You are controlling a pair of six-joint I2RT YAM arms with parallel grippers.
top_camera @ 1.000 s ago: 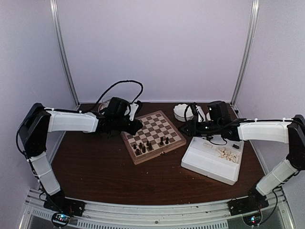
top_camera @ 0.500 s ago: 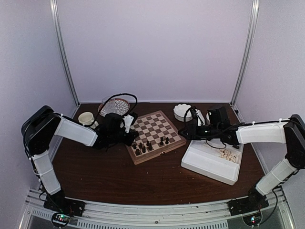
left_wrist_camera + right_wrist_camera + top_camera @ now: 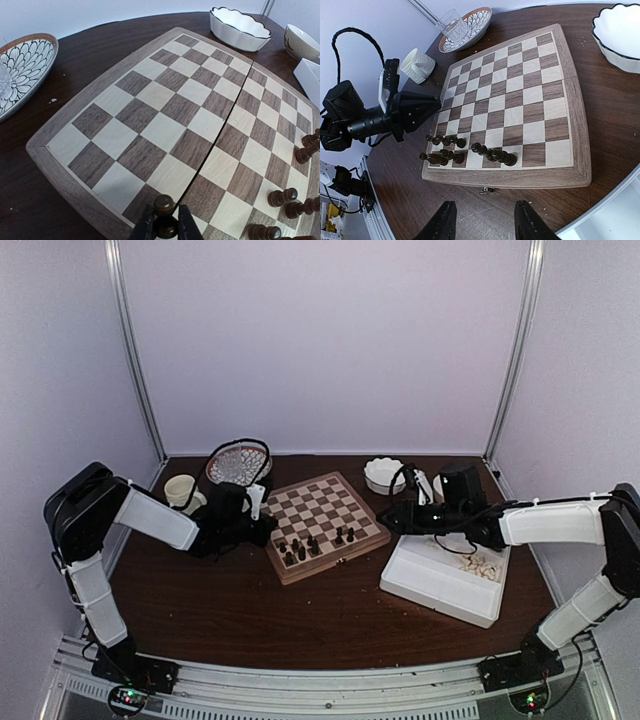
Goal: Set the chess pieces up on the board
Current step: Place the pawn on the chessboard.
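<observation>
The board [image 3: 330,502] lies at the table's middle, and several dark chess pieces [image 3: 315,543] stand in its near rows. My left gripper [image 3: 262,530] is low at the board's left edge, shut on a dark pawn [image 3: 164,215] over the edge squares of the board [image 3: 165,115]. My right gripper [image 3: 392,518] hovers open and empty [image 3: 485,222] over bare table off the board's right side, between the board [image 3: 520,100] and the tray. The dark pieces [image 3: 470,150] show beyond its fingers. Cream pieces [image 3: 478,562] lie in the white tray [image 3: 440,585].
A scalloped white bowl [image 3: 382,474] sits behind the board's right corner. A patterned plate [image 3: 237,462] with a glass [image 3: 452,31] and a cream cup [image 3: 181,489] stand at the back left. A small white bowl [image 3: 300,42] is near the tray.
My left arm has drawn back toward the near left and lowered to the board's edge, uncovering the plate and cup. The right gripper has narrowed a little and shifted slightly nearer.
</observation>
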